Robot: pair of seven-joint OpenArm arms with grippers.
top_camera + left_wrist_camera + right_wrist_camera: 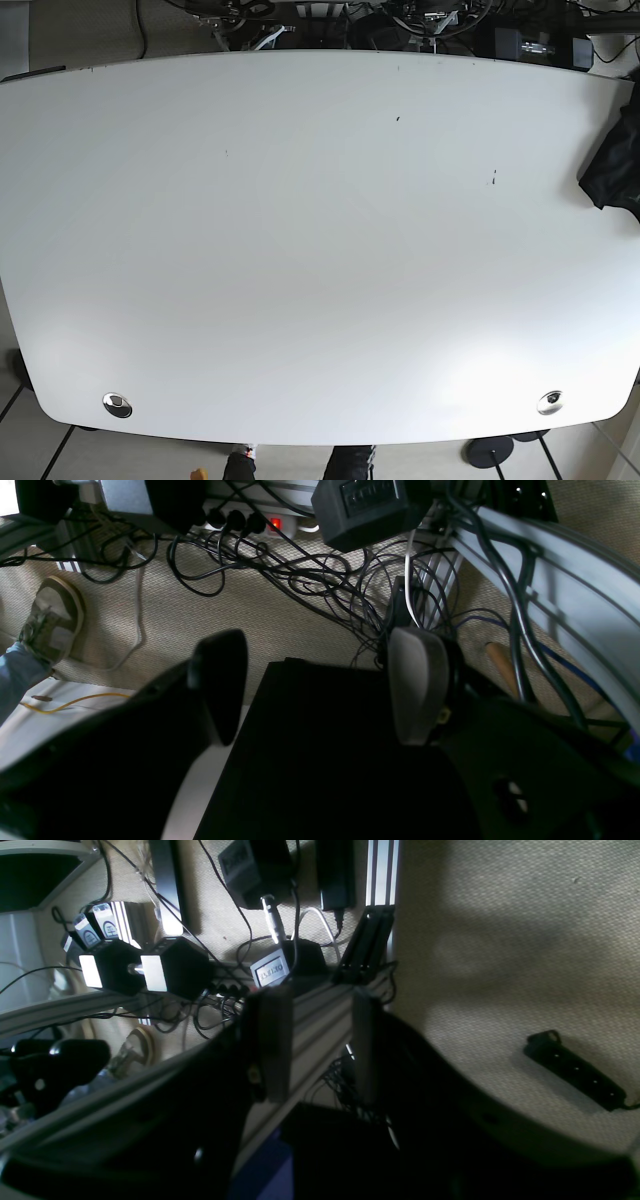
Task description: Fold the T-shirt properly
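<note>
The base view is basically one big white table [300,250], and neither arm shows up in it at all. The only bit of the T-shirt [614,165] I can find is a dark crumpled lump hanging in at the far right edge of the table, mostly cut off by the frame. There are also two round metal caps near the front corners and a couple of small dark specks on the surface.

The wrist cams show totally different stuff, mostly floor. The left wrist view has the left gripper [320,685] with its fingers spread wide apart and nothing between them, just a dark block below that I can't identify. Behind it is beige carpet, a messy tangle of cables [320,575], a power strip with a red lit switch [275,523], and somebody's shoe [52,620] at the left edge. A corner of the white table peeks in at lower left.

The right wrist view has the right gripper [317,1045], fingers parted too, holding nothing, with a metal frame rail [320,1010] running behind them. You also get black power bricks, more cables, and a black power strip [575,1070] lying on the carpet off to the right.
</note>
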